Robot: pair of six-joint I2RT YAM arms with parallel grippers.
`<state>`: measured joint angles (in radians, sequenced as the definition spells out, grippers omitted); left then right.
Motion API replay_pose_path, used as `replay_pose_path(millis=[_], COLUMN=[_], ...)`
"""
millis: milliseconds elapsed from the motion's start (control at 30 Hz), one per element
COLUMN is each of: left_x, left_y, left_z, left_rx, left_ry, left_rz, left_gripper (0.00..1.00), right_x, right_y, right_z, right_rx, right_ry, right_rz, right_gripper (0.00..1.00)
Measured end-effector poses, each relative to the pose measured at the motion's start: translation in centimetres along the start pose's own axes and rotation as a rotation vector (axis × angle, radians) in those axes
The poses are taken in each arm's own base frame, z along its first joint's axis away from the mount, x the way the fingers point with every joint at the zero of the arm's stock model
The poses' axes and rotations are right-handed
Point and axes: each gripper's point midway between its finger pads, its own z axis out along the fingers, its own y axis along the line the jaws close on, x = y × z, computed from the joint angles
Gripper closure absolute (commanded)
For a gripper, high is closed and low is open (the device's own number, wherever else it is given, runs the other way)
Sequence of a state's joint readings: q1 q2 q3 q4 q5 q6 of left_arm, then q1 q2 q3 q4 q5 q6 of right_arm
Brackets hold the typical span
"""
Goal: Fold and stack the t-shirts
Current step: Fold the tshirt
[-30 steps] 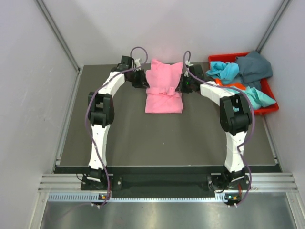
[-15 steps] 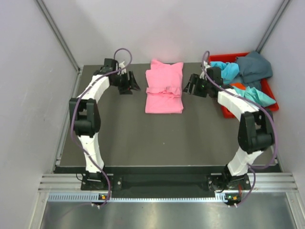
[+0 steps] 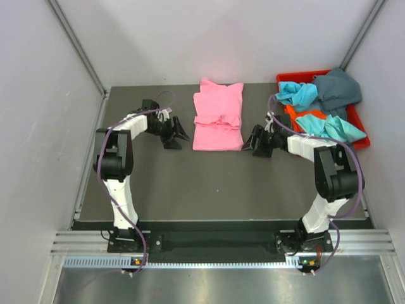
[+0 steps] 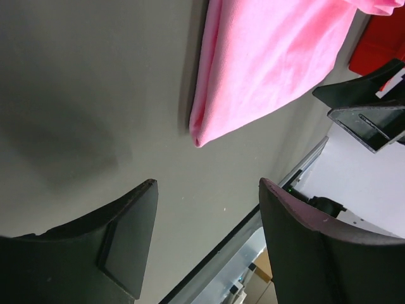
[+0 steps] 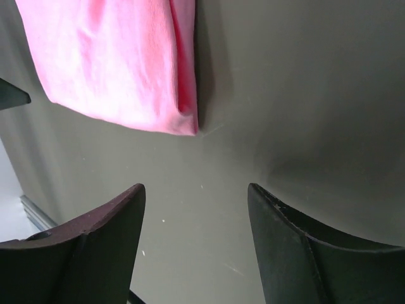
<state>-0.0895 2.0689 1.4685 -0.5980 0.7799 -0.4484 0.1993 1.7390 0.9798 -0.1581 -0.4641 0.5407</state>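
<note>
A bright pink t-shirt lies partly folded on the dark table, its near corners showing in the left wrist view and the right wrist view. My left gripper stands open just left of the shirt's near left corner, nothing between its fingers. On the other side, my right gripper is open too, beside the near right corner, and empty. Turquoise, dark teal-grey and orange t-shirts are heaped in the red bin.
The red plastic bin stands at the table's back right corner, close behind my right arm. Grey walls close in the table on three sides. A metal rail runs along the near edge.
Both grippers let go of the pink shirt, opened, swung outward, then came toward the near edge to flank its near corners. The shirt stayed where it was.
</note>
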Motion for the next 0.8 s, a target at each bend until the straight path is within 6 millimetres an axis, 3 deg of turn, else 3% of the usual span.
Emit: replay_pose_path(millis=[333,600,800], left_x=[0.5,0.6,0.5], left_y=[1.1,0.1,-0.6], left_z=[2.3,3.4,4.2], left_rx=[0.005,0.038,0.06], left_ry=[0.045,0.074,0.091], left_rz=[-0.037,-0.029,-0.026], left_gripper=[0.32,0.33,0.34], right_x=[-0.9,-3.2,-3.5], right_y=[0.3,1.3,1.8], right_z=[2.2,3.9,4.3], right_rx=[-0.058,-0.101,-0.108], right_ry=[0.016,-0.003,0.002], right_rz=[0.056,0.056,0.055], right_gripper=[0.37,0.38,0.38])
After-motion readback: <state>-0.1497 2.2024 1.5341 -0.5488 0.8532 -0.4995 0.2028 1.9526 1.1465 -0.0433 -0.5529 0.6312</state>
